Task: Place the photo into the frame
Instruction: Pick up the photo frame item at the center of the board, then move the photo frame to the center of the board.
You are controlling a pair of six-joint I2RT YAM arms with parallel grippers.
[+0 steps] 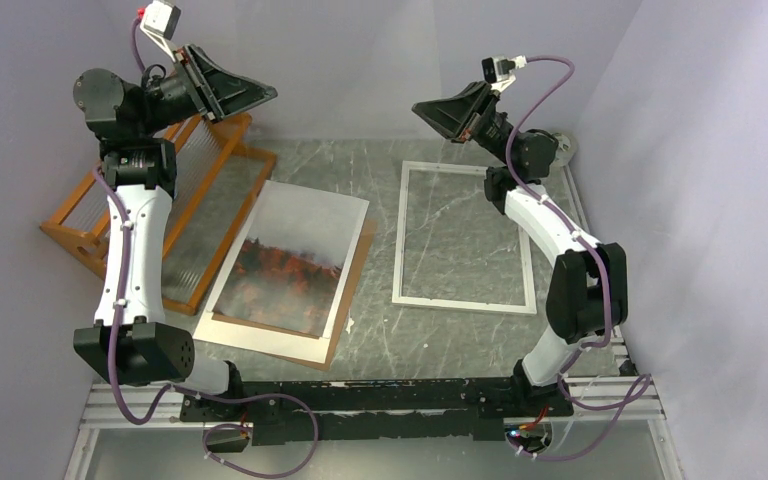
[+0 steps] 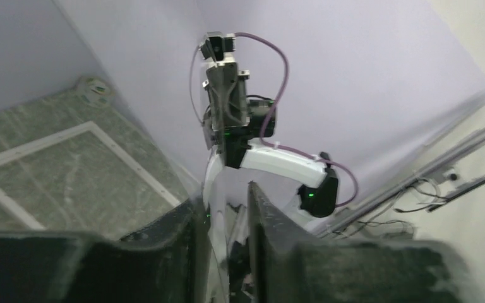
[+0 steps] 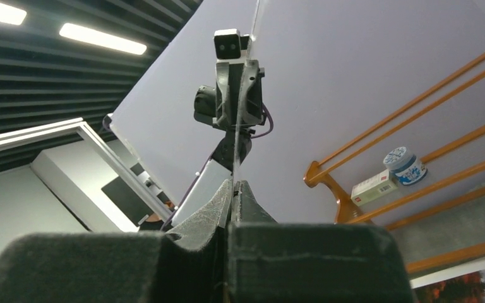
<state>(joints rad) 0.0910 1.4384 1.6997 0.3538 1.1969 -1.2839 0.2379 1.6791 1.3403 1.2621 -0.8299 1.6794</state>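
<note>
The photo [image 1: 290, 265], grey mist above red-orange trees, lies flat on a brown backing board [image 1: 352, 300] at the table's left centre; its corner shows in the right wrist view [image 3: 461, 290]. The empty white frame [image 1: 400, 240] lies to its right, also seen as the frame [image 2: 38, 144]. Both arms are raised, facing each other high above the table. My right gripper [image 1: 418, 106] [image 3: 233, 183] is shut on the edge of a thin clear pane [image 3: 233, 165]. My left gripper [image 1: 272, 95] [image 2: 224, 192] stands slightly open around the pane's other end, with a gap showing between the jaws.
An orange wooden rack [image 1: 210, 190] [image 3: 417, 107] stands at the back left, with a ribbed clear panel leaning in it. Beyond it sit a small box [image 3: 372, 187] and a round tub [image 3: 404, 165]. A small round object [image 1: 565, 145] sits in the back right corner. Purple walls enclose the table.
</note>
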